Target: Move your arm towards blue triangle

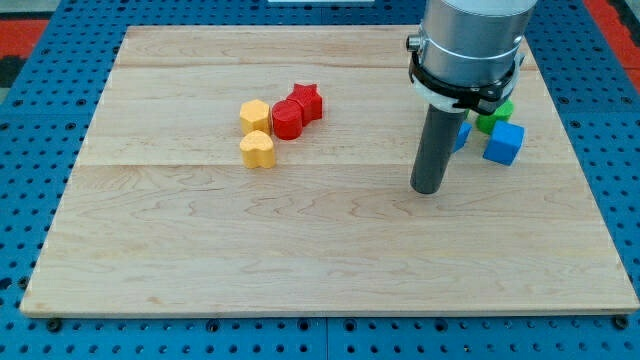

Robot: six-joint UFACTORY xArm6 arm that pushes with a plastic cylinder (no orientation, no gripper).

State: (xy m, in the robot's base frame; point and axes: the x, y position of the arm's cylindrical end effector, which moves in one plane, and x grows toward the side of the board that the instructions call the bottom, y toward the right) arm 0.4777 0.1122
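The blue triangle [462, 134] lies at the view's right, mostly hidden behind my rod. My tip [428, 189] rests on the wooden board [320, 260], just left of and below the blue triangle. A blue cube [503, 143] sits right of the triangle. A green block [494, 116] lies just above the cube, partly hidden by the arm.
A red star [306, 101] and a red round block [287, 120] touch at the view's upper middle left. A yellow hexagon [254, 115] and a yellow heart [257, 150] sit just left of them. The board's right edge [590, 200] is near the blue cube.
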